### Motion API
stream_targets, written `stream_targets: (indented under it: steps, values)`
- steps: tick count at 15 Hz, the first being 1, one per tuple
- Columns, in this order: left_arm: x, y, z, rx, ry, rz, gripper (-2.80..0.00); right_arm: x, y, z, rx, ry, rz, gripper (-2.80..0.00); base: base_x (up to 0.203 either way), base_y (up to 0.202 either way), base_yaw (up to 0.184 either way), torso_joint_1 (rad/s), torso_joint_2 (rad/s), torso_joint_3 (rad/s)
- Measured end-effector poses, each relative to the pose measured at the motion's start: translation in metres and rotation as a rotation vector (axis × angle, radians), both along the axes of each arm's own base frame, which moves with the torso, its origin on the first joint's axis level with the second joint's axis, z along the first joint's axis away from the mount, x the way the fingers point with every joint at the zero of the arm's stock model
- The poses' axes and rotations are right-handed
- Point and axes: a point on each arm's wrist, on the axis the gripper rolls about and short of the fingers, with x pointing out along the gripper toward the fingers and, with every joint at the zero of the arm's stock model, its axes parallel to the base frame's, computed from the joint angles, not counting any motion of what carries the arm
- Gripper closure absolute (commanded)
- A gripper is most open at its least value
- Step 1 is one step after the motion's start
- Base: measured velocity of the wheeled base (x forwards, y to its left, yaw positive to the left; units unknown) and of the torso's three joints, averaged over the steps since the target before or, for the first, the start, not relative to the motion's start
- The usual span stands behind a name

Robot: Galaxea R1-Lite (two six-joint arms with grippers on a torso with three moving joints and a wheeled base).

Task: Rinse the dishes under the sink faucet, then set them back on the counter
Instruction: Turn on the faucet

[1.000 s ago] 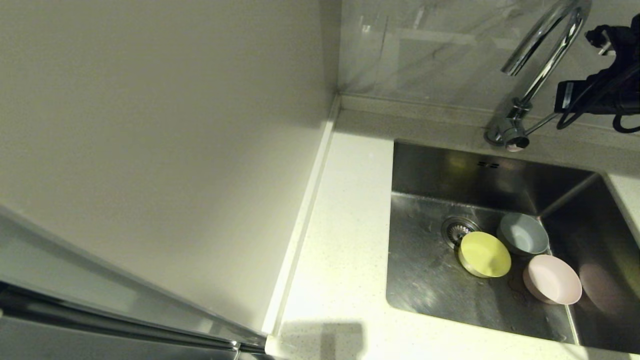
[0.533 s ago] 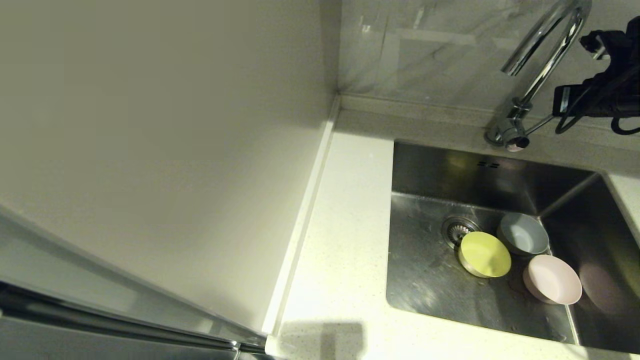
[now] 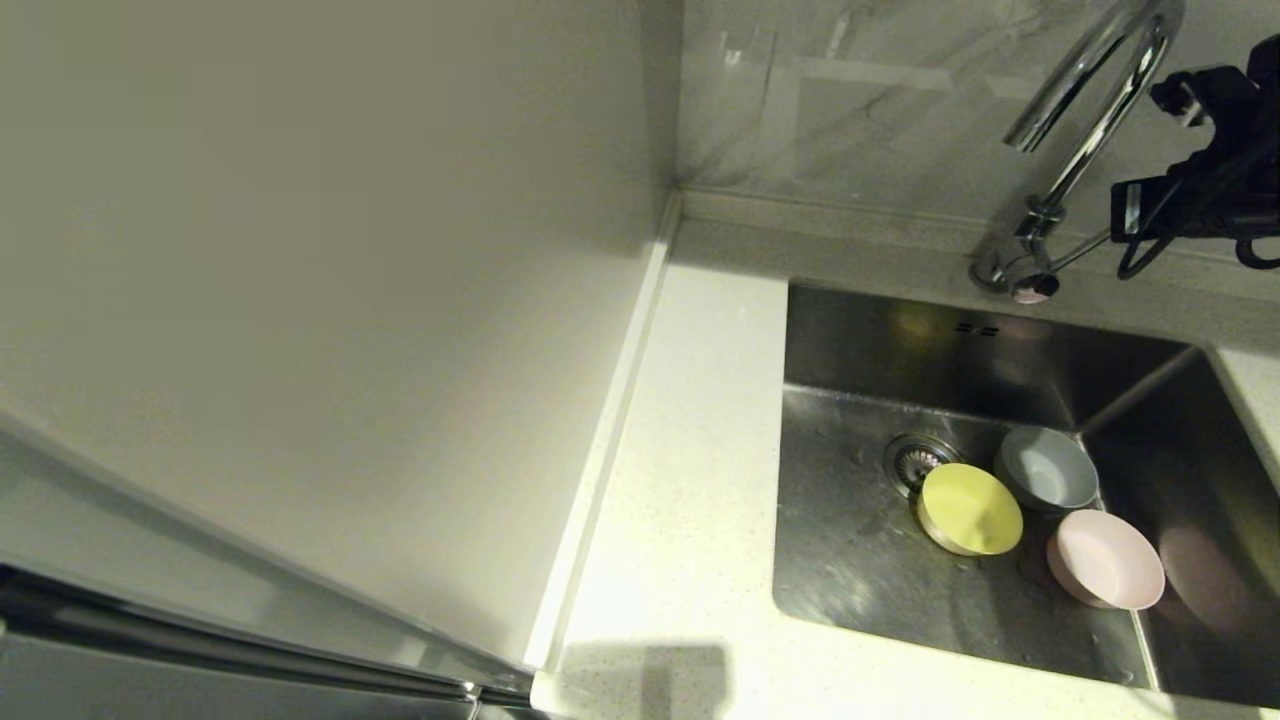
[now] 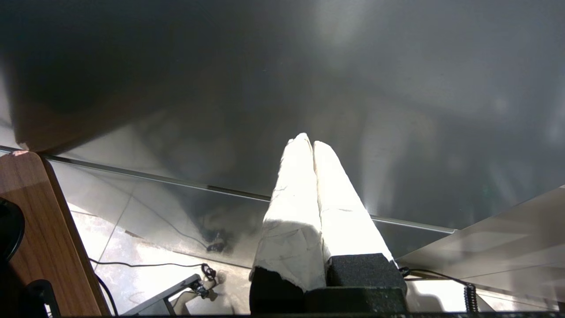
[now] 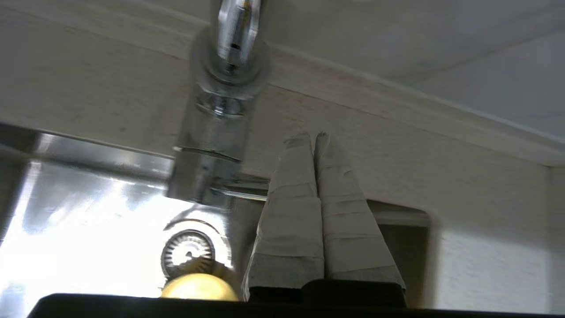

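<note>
Three bowls lie in the steel sink: a yellow-green bowl beside the drain, a grey-blue bowl behind it and a pink bowl to the right. The chrome faucet rises at the sink's back, with its thin lever pointing right. My right arm hovers beside that lever. The right gripper is shut and empty, and the lever runs behind its taped fingers. I see no water running. My left gripper is shut, parked away from the sink.
White speckled counter runs along the sink's left side, with a raised edge strip against the plain wall panel. A marbled backsplash stands behind the faucet. The yellow-green bowl and drain show below the right wrist.
My right arm has shifted slightly beside the faucet lever. The bowls and the faucet have not moved.
</note>
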Motion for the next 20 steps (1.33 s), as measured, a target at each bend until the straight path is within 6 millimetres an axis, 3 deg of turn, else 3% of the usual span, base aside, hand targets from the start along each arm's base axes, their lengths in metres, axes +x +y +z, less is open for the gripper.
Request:
stream_targets:
  steps: [11,20]
  values:
    - [0.000,0.000,0.000,0.000,0.000,0.000,0.00,-0.008,-0.006,-0.003,-0.074,0.077,-0.025,0.00,0.000,0.000,0.000,0.000,0.00,0.000]
    - [0.000,0.000,0.000,0.000,0.000,0.000,0.00,-0.011,0.000,0.015,-0.013,-0.058,-0.059,0.00,0.000,0.000,0.000,0.000,0.00,0.000]
